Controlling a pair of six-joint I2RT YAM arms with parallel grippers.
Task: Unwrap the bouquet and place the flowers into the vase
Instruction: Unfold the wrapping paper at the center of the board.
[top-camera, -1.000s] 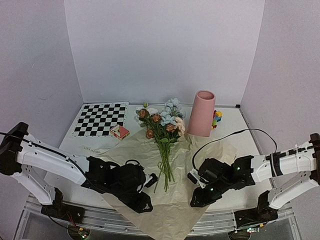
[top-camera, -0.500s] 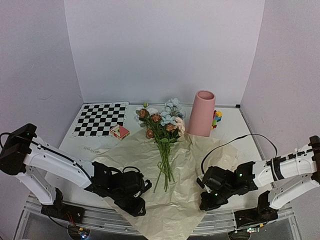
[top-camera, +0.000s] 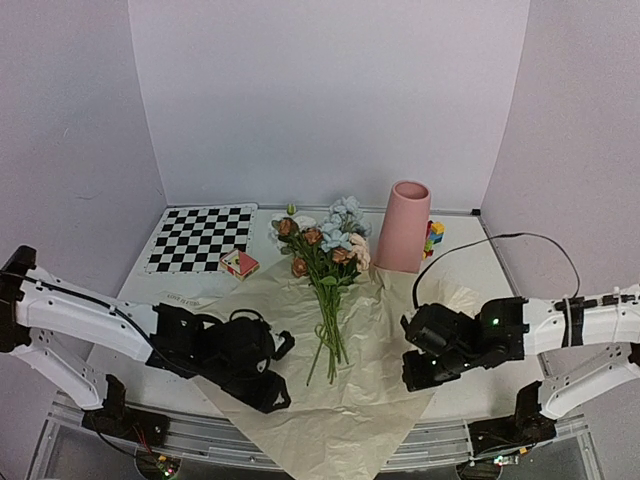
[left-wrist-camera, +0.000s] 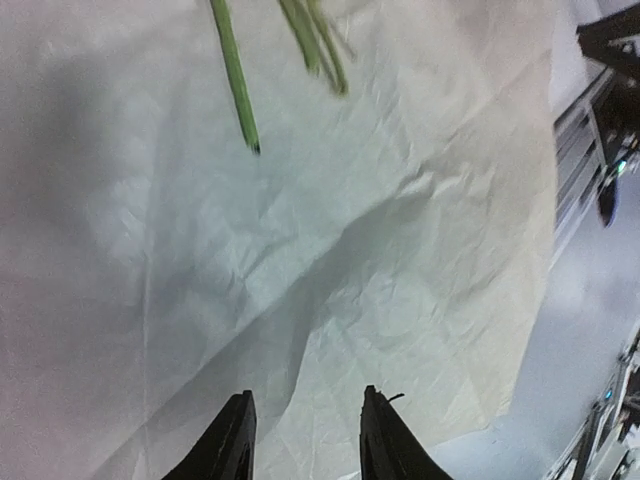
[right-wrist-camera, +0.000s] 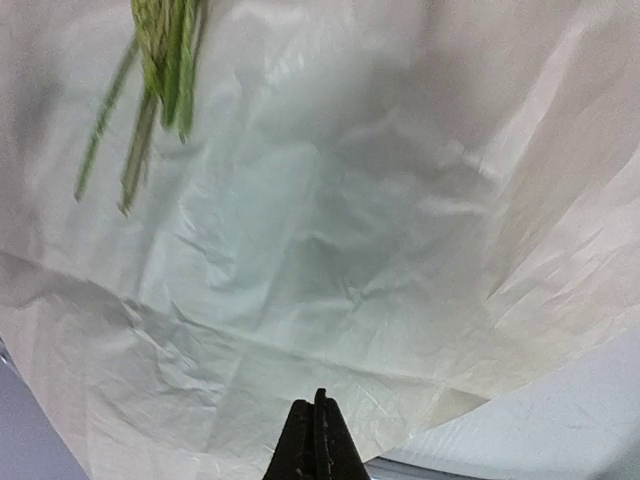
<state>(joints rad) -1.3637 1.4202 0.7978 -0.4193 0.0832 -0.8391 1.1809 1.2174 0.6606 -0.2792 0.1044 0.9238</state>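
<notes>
The bouquet's crinkled tan paper (top-camera: 345, 415) lies spread flat on the table. The flowers (top-camera: 325, 243) rest on it, blooms at the back and green stems (top-camera: 330, 345) pointing to the front. The pink vase (top-camera: 404, 227) stands upright behind them at the right. My left gripper (top-camera: 281, 372) hovers low over the paper's left part, open with nothing between its fingers (left-wrist-camera: 240, 440); the stem ends (left-wrist-camera: 236, 90) lie ahead of it. My right gripper (top-camera: 412, 378) is over the paper's right edge, jaws shut with nothing in them (right-wrist-camera: 318, 398), stems (right-wrist-camera: 160, 45) at the upper left.
A checkerboard mat (top-camera: 200, 237) lies at the back left with a small red-and-white box (top-camera: 239, 263) beside it. Colourful toy blocks (top-camera: 433, 238) sit just right of the vase. The paper's front corner hangs over the table's metal front rail (top-camera: 200, 438).
My right gripper has shut and drawn back from the front toward the paper's right edge. The left arm has pulled slightly left. Paper and flowers lie as before.
</notes>
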